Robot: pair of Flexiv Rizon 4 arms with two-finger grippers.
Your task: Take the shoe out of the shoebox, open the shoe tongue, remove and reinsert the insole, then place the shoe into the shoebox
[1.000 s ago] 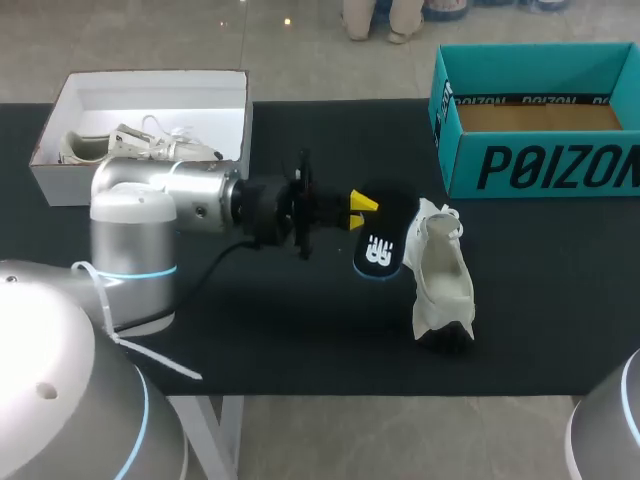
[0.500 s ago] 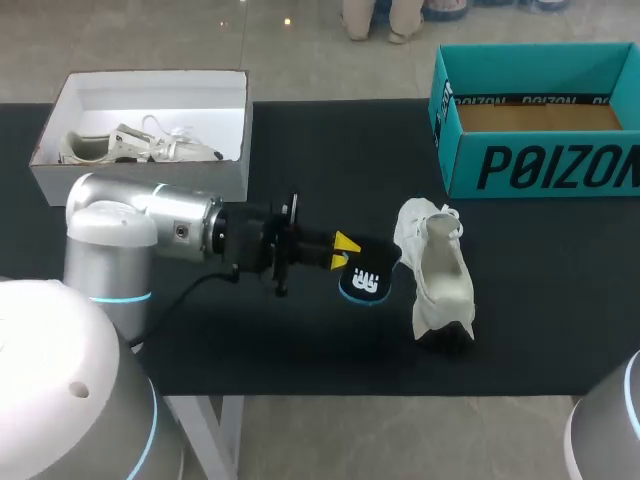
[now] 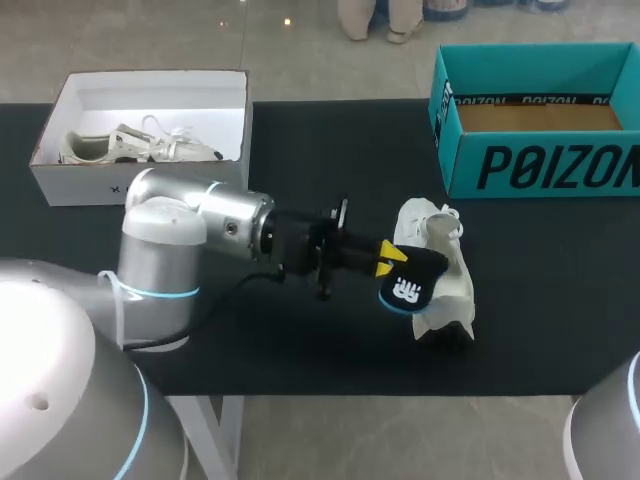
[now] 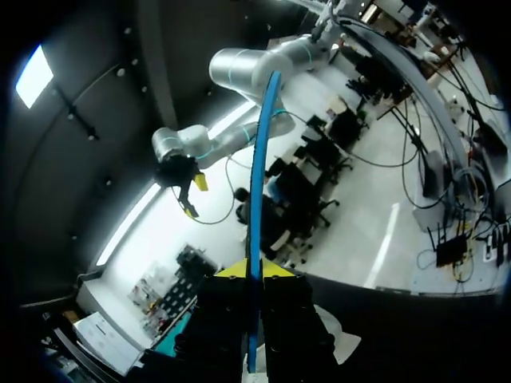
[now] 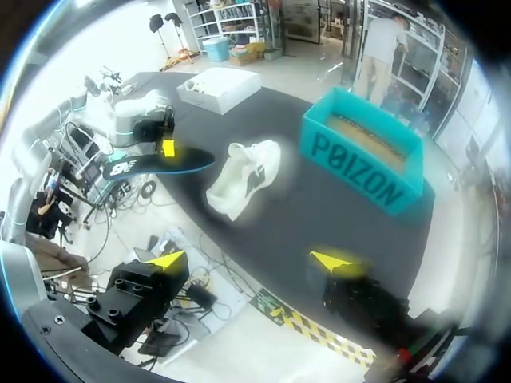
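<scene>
- Left jaws are clamped on the side edge of the insole [image 3: 408, 287], near mid-length — the left wrist view shows it edge-on between the yellow tips.
- Right jaws stand wide apart on nothing, raised off the bench's [image 3: 300, 350] near side, well apart from the shoe [image 3: 455, 295].
- We hold the insole in the air, one end at the shoe's opening.
- That shoe lies on the bench, outside the teal shoebox [image 3: 540, 165].
- We judge the insole thin, light and bendy — it will likely buckle if pushed hard, so feed it toe-first at a shallow angle.
- The soft upper looks likely to slide or fold, so the right jaws would best pinch the heel collar.
</scene>
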